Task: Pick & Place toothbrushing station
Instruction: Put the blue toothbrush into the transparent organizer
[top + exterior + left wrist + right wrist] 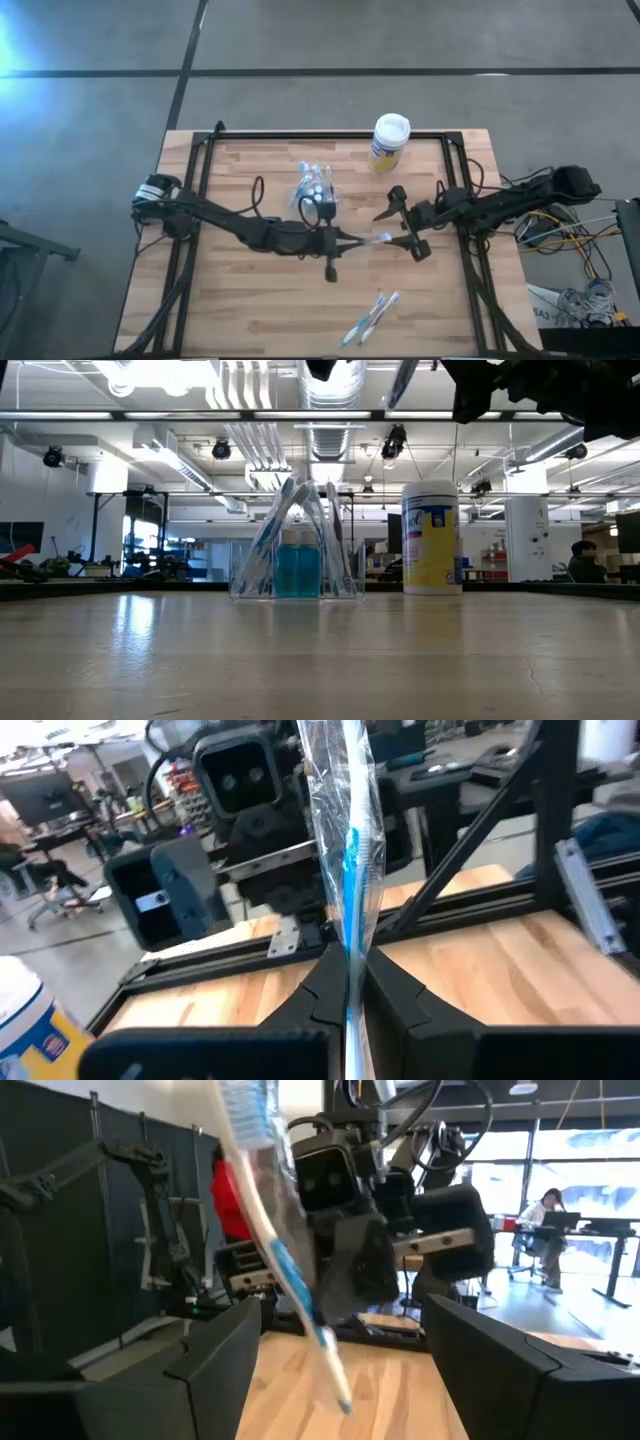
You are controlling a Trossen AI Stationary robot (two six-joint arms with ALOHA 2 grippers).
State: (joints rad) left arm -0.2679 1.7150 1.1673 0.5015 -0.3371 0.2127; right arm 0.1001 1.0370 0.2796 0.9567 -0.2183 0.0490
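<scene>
High view: 1 wrapped toothbrush (378, 239) is held above the worktop (260, 300) centre, clamped in the left tool (345, 240). The right tool (398, 229), fingers apart, straddles its far end. The clear holder (316, 190) stands behind; 2 toothbrushes (371, 318) lie near the front edge. The canister (389, 142) stands at the rear.

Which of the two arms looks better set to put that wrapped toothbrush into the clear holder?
Probably the left: its gripper is shut on the toothbrush and sits nearer the holder. The right gripper is open, holding nothing.
</scene>
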